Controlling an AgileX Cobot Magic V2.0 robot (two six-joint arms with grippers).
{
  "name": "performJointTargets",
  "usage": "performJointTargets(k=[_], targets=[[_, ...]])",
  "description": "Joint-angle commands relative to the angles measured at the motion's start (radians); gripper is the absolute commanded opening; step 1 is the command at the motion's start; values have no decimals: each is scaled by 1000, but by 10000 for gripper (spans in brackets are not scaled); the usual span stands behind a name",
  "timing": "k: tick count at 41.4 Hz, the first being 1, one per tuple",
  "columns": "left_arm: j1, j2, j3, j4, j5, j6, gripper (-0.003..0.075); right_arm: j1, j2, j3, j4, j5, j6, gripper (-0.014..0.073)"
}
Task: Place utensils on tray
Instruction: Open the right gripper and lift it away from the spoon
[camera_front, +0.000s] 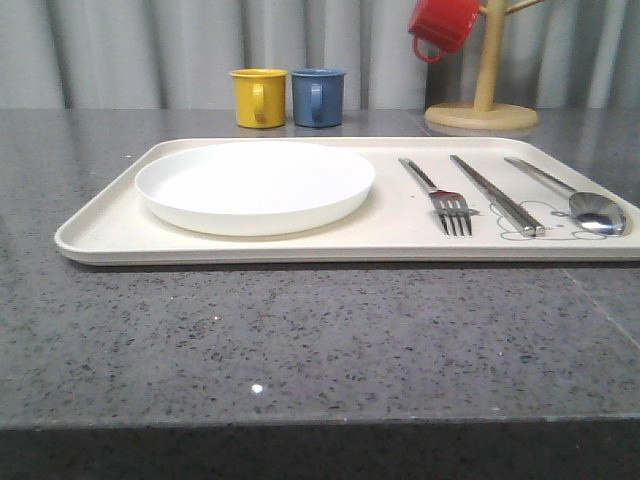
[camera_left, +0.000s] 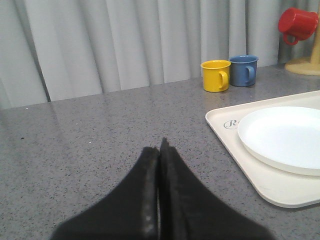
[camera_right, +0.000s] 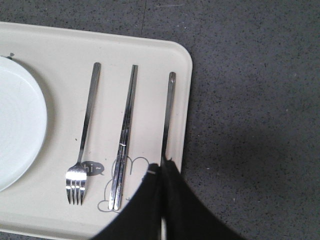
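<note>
Together, the three utensils lie side by side on the right part of the tray (camera_front: 100, 235), handles pointing far and working ends near. Leftmost is the fork (camera_front: 443, 198), tines toward the near rim; the pair of chopsticks (camera_front: 496, 195) lies in the middle, its two sticks touching along their length; the spoon (camera_front: 575, 197) lies rightmost, just inside the tray's right rim, its bowl over the grey line drawing printed on the tray. None of the three touches another. A round white plate (camera_front: 255, 186) occupies the left part of the tray, apart from the fork.

Seen from the right wrist, the right gripper (camera_right: 162, 167) hangs above the near end of the spoon, its dark fingers pressed together with nothing between them. Seen from the left wrist, the left gripper (camera_left: 159, 150) is likewise clenched and empty, over bare grey countertop (camera_front: 300, 340) to the left of the tray.

Beyond the tray's far rim stand a yellow mug (camera_front: 259, 97) and a blue mug (camera_front: 318, 96), side by side. Farther right, a wooden mug stand (camera_front: 483, 108) carries a red mug (camera_front: 443, 25).
</note>
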Motion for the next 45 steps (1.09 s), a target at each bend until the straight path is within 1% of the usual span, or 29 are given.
performJointTargets(k=[1,5,10,16,23,30,36,45], targets=[[2,13,-23,-11,-90,-10,-19,-1,-65,-5,-18,-47,-28,-76],[2,13,-23,-11,-90,-10,-19,-1,-124,67,-18,-73,-42,-76],[2,13,-23,-11,-90,-10,-19,-1,-235,217,-18,-141,-50,-76],[2,13,-23,-11,-90,-10,-19,-1,-411,418,-18,-286,-54,-76],[2,13,-23,-11,-90,-10,-19,-1,-634,694,-19,-502,-57,-76],[2,13,-23,-11,-90,-10,-19,-1,-875,924,-24,-660,-57,-76],[2,13,-23,-11,-90,-10,-19,-1,-1083,1078,-24,-725,-57,-76],[2,13,-23,-11,-90,-10,-19,-1,-1338,1232,-24,-728,-57,-76]])
